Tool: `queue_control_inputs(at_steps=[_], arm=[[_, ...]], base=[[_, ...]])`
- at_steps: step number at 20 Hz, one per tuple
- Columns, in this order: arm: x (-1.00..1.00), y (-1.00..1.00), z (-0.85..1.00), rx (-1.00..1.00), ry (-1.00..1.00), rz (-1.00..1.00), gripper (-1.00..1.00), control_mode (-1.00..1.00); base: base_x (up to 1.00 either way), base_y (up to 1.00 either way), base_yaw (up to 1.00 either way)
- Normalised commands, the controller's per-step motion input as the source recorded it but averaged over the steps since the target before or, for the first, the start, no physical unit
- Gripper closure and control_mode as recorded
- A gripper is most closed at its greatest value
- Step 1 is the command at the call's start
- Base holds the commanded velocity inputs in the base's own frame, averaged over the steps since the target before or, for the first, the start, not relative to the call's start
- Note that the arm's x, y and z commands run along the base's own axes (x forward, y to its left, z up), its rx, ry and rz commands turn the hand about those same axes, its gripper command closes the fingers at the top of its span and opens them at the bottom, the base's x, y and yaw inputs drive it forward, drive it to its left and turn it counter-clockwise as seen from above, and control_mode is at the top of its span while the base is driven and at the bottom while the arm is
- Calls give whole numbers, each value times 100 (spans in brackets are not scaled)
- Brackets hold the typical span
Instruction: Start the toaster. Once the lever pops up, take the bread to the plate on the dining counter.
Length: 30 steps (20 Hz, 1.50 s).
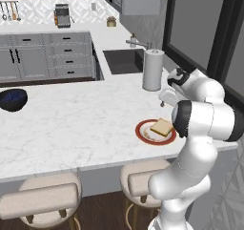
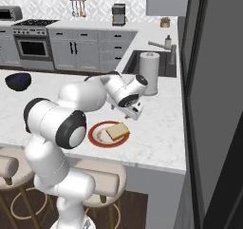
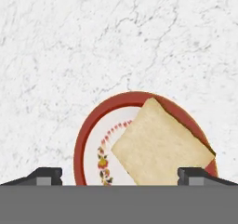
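Hand view: flat tan bread (image 3: 160,146) across red-rimmed plate (image 3: 80,148).

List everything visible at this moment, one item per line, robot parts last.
bread: one, light tan, lying on the plate
plate: one, reddish-brown rim, near counter edge
dining counter: one, white marble
bowl: one, dark blue, far left on counter
paper towel roll: one, white, upright by sink
sink: one, dark, back counter
stools: two, beige, below counter
gripper: one, open, above the plate
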Motion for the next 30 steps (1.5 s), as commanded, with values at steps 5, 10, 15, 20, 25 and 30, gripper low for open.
queue_control_inputs(at_steps=[5,10,15,20,25,30], arm=[[-7,13,13,-16,0,-12,-100,-100],[-27,51,17,-21,0,-12,-100,-100],[-39,57,35,-16,0,-8,-100,-100],[-33,30,58,-5,-1,-4,-100,-100],[-34,6,63,-1,-1,-2,-100,-100],[-59,0,47,0,-4,1,-100,-100]], base=[[0,0,0],[0,0,0],[0,0,0],[0,0,0],[0,0,0],[0,0,0]])
